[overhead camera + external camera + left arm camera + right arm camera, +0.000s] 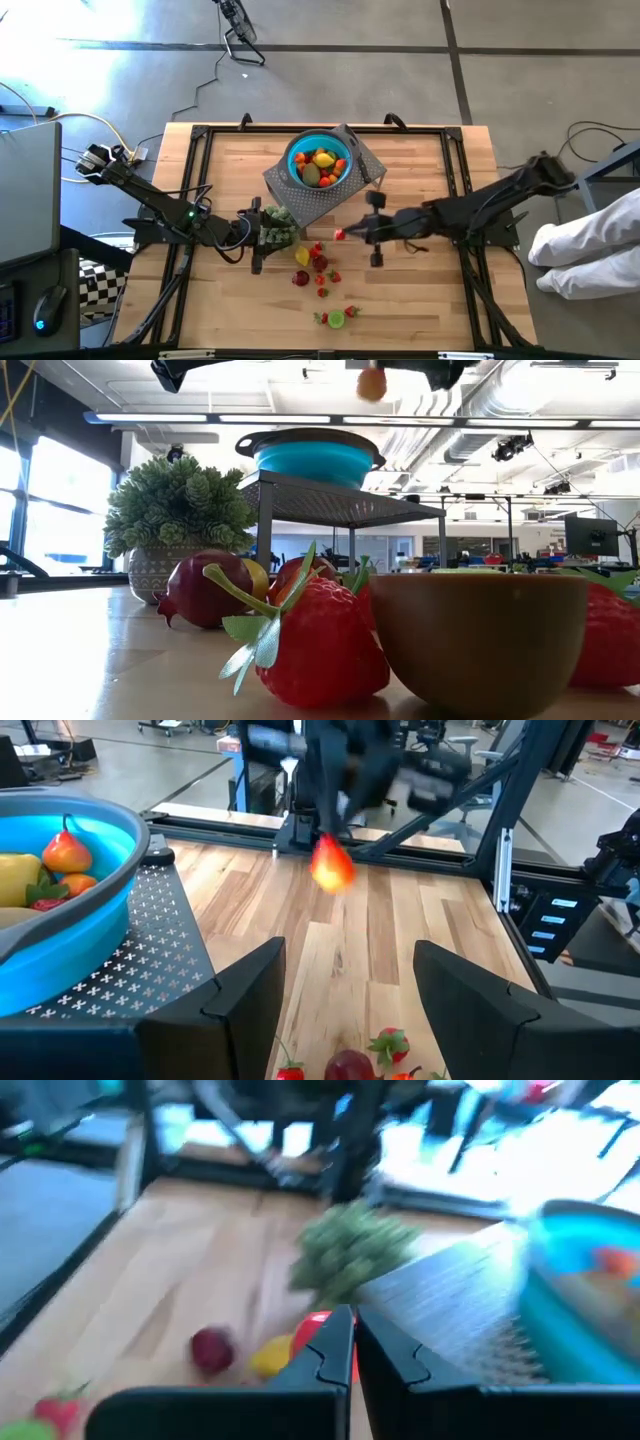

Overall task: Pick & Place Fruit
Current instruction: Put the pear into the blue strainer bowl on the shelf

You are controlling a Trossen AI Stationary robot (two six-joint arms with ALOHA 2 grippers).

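Strawberry (320, 645) up close, right hand (345, 234) clamped on small red fruit (339, 235) above table, left hand (255, 238) apart.

A blue bowl (319, 160) sits on a perforated metal stand (300, 196) beside a potted plant (277, 226).

This is a robotics lab or workshop in a large open industrial hall. At the centre of the high view a wooden table (420, 300) in a black frame stands on a polished concrete floor (120, 60), with cables (205, 85) trailing across the floor at upper left. In the low view, exposed ducts (520, 405) and strip lights (230, 418) run along the ceiling at the top, and a monitor (590, 535) stands at far right among distant workstations. A person in white (590, 250) sits at the right edge of the high view.
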